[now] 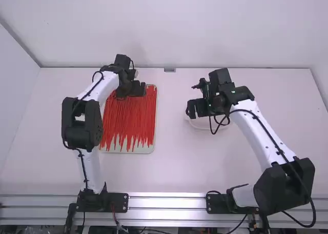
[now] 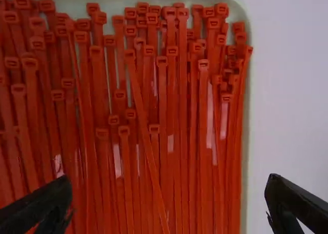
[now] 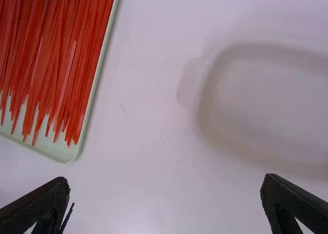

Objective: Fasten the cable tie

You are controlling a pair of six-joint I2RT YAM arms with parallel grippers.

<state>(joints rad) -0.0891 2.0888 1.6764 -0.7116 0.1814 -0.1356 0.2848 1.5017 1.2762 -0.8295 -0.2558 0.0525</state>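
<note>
A thick pile of orange-red cable ties (image 1: 129,118) lies on a pale tray (image 1: 152,141) left of the table's middle. My left gripper (image 1: 131,88) hovers over the far end of the pile, open, with the tie heads (image 2: 154,44) spread below its black fingertips (image 2: 38,206). My right gripper (image 1: 201,106) hangs open above the table to the right of the tray, nothing between its fingertips (image 3: 36,206). The tie tails (image 3: 51,64) and the tray's near corner (image 3: 66,151) show in the right wrist view.
A shallow white dish (image 3: 261,103) sits on the table under the right gripper, also seen as a dish rim (image 1: 193,124) from above. Bare white table surrounds the tray. White walls close the left and back sides.
</note>
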